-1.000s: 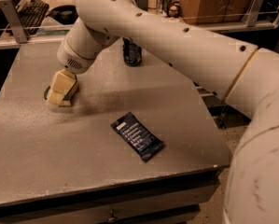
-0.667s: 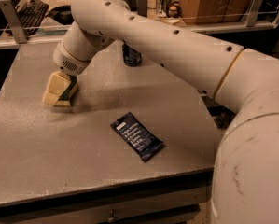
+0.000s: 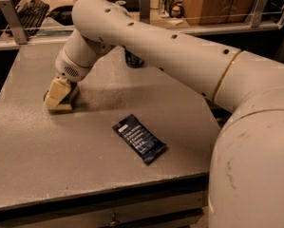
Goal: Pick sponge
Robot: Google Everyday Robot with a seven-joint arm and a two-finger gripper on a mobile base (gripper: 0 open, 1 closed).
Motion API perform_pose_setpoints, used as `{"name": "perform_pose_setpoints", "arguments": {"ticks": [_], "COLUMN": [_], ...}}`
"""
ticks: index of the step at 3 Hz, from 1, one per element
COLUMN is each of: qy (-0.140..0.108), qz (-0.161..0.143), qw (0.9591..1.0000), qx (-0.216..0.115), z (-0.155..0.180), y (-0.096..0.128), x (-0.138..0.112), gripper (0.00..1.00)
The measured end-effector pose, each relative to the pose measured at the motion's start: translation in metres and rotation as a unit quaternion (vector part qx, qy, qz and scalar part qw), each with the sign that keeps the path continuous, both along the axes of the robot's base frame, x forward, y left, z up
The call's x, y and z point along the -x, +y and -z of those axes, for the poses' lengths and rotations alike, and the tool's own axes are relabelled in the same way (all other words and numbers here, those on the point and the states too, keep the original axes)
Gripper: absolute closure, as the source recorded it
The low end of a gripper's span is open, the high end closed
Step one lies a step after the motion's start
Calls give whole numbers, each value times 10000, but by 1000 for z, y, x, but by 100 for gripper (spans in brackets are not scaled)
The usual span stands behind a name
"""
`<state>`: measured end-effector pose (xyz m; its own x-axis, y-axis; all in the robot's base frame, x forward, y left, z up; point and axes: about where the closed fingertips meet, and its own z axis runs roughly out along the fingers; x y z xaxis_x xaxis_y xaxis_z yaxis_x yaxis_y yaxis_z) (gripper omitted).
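The sponge (image 3: 57, 109) lies on the desk (image 3: 84, 175) close to the left edge, roughly midway between the far-left and near-left corners. Only slivers of it show: a pale strip against the desk surface and dark margins at either side. The gripper (image 3: 60, 98) sits directly on top of it and covers most of it. We cannot tell whether the gripper is set wide around the sponge or clamped onto it, because the contact zone is hidden.

We judge the step in hand to be the grasp itself: the gripper is down at the sponge, the lift has not begun, and the sponge rests on the desk.

The next move calls for a confirmed closure across the sponge, then a straight vertical lift clear of the desk. The foam should compress readily, so we advise a moderate squeeze — enough to hold, not enough to crush.

The dark blue wrapper (image 3: 139, 139) lies flat near the middle of the desk, toward the near edge and well apart from the sponge. A dark can (image 3: 133, 60) stands near the far edge, partly behind the arm (image 3: 170, 51). Neither obstructs a vertical lift.
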<state>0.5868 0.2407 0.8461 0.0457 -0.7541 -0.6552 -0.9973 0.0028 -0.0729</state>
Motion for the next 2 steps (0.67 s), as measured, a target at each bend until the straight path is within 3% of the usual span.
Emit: {"name": "perform_pose_setpoints", "arguments": {"ticks": [1,2], "qy": [-32,-117], "qz": [-94,-316], "qw": [9999,9982], "qx": [-89,-499], "z": [-13,-52], "y": [4,8], "x": [4,11], "gripper": [64,87]}}
